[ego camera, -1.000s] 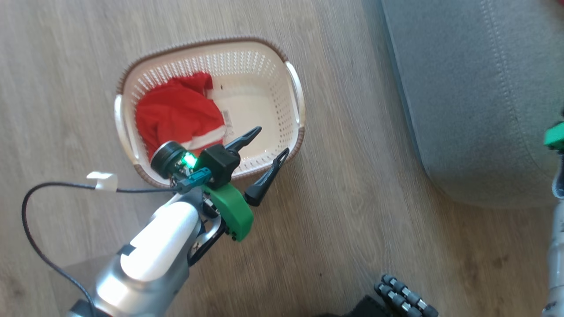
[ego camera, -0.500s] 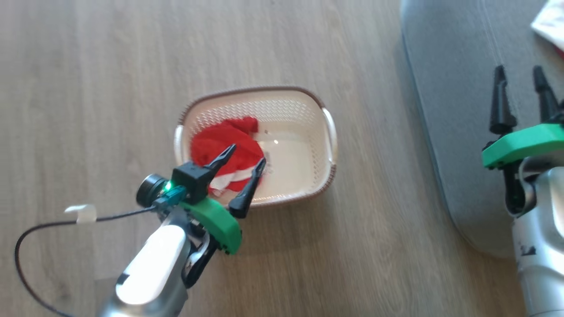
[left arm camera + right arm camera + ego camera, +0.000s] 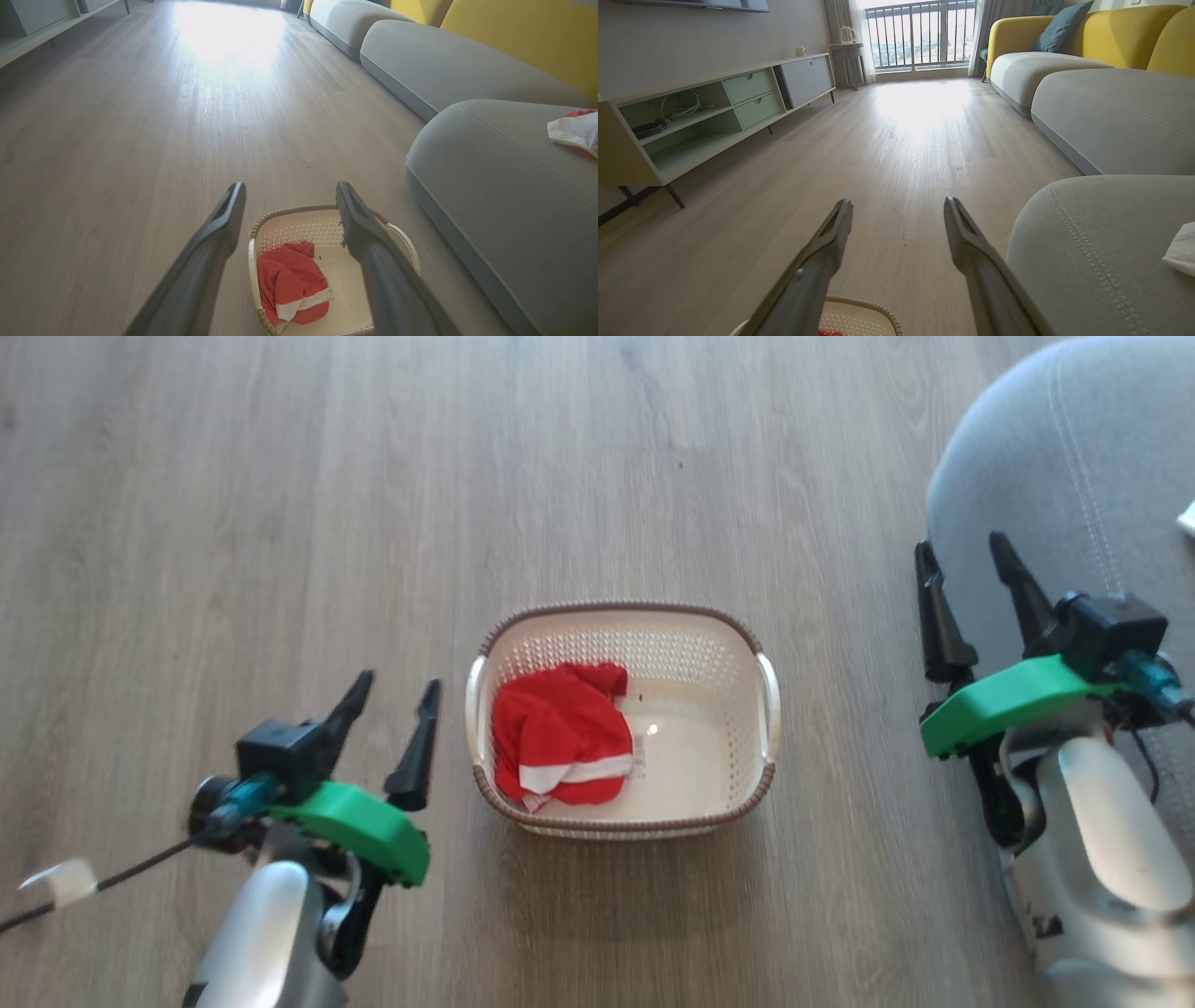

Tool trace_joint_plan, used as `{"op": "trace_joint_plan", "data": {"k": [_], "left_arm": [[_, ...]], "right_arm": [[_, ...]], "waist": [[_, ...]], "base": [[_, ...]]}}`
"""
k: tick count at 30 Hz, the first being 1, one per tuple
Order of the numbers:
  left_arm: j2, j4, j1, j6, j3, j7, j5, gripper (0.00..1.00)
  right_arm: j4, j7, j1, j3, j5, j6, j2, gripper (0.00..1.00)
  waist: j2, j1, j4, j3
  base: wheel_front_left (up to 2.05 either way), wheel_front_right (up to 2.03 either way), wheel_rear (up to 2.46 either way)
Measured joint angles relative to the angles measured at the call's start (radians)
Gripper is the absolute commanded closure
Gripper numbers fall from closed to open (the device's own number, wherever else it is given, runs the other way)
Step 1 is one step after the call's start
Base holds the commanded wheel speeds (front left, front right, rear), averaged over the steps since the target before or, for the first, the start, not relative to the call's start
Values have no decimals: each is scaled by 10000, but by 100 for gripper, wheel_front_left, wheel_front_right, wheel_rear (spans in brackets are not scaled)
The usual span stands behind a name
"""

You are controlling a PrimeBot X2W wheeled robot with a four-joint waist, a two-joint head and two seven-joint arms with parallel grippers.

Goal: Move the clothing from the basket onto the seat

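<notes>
Left end effector [image 3: 396, 687], head view: fingers spread, empty, over the floor [image 3: 280, 476] just left of the basket [image 3: 616, 609]; half a second ago it hung above the basket.
Right end effector [image 3: 961, 543], head view: spread wide, empty, at the edge of the seat [image 3: 1102, 467].
Clothing [image 3: 560, 742]: red bundle in the basket's left half; a second garment [image 3: 1187, 519] on the seat is cut off by the right edge.
Left wrist view: own fingers hide part of the basket's rim.
Right wrist view: basket barely shows at the bottom edge; cabinet [image 3: 714, 107] at left, yellow sofa [image 3: 1111, 32] at right.
</notes>
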Motion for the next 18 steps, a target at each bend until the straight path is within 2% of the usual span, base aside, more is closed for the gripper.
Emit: {"op": "trace_joint_plan", "data": {"k": [10,18], "left_arm": [[-345,-742,986,8,2079,0,830,0],[-437,-1223,1715,67,2817,0,1093,0]], "right_arm": [[-313,0,944,180,58,0,305,0],[-447,0,1471,226,58,0,518,0]], "waist": [[0,0,225,-721],[0,0,64,-1152]], "base": [[0,0,0],[0,0,0]]}}
